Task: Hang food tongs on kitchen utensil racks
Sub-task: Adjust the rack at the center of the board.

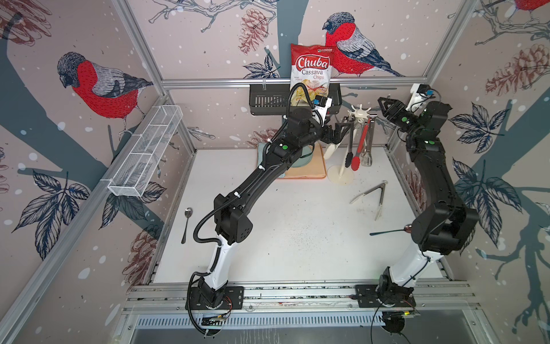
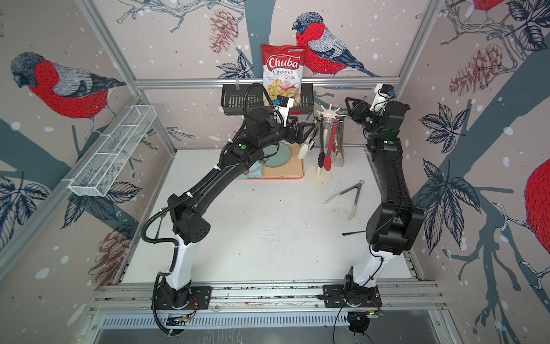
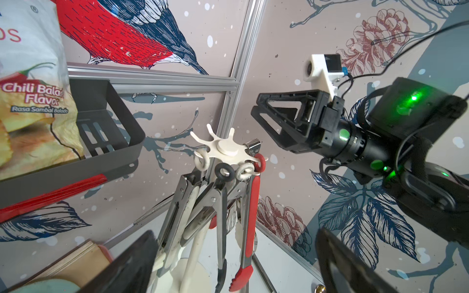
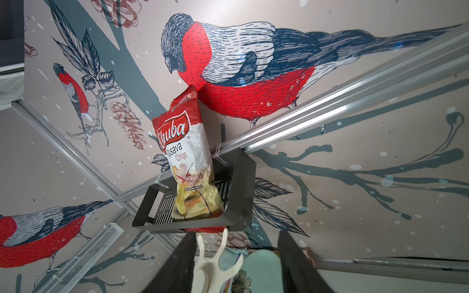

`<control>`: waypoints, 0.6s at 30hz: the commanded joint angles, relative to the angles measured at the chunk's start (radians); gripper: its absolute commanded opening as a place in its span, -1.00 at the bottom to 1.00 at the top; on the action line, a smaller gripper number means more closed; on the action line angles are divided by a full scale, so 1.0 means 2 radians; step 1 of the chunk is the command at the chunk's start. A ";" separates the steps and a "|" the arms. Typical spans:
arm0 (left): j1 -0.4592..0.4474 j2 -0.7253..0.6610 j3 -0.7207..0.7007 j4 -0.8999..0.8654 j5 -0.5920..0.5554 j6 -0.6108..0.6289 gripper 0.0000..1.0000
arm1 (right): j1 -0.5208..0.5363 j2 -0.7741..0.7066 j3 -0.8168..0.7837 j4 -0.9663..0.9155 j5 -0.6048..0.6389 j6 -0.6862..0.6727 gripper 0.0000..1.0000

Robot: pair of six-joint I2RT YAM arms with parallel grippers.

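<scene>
Four pairs hung tips-down off the crown of the utensil rack [image 1: 359, 112] at the back of the table [image 1: 282, 238]: white-tipped tongs [image 1: 330, 150], black-tipped tongs [image 1: 347, 162], red-tipped tongs [image 1: 355, 163] and bare steel tongs [image 1: 366, 156]. And there, a fifth pair of tongs [image 1: 367, 194] lay flat on the white surface, splayed in a V, near the rack's round base and well apart from both my grippers! My left gripper [image 1: 345, 128] was spread wide just beside the white-tipped tongs, clamping nothing. My right gripper [image 1: 382, 105] hovered just beside the crown on the opposite side, jaws parted, empty too. Behind them, a chips bag [image 1: 311, 71] stood in the black basket [image 1: 262, 101] on the back wall.
</scene>
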 commanded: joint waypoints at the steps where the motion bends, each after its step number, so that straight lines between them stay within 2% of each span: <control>1: 0.000 -0.018 -0.017 0.024 -0.002 0.008 0.92 | -0.003 0.025 0.037 -0.008 -0.038 0.048 -0.01; 5: 0.000 -0.031 -0.036 0.022 -0.005 0.013 0.91 | -0.003 0.077 0.119 -0.067 -0.062 0.064 -0.19; 9: 0.001 -0.042 -0.056 0.022 -0.007 0.018 0.92 | -0.003 0.103 0.154 -0.077 -0.076 0.092 -0.36; 14: 0.000 -0.056 -0.078 0.025 -0.011 0.022 0.91 | -0.003 0.131 0.197 -0.128 -0.095 0.096 -0.41; 18: 0.001 -0.069 -0.099 0.030 -0.015 0.025 0.91 | -0.001 0.128 0.193 -0.132 -0.108 0.099 -0.41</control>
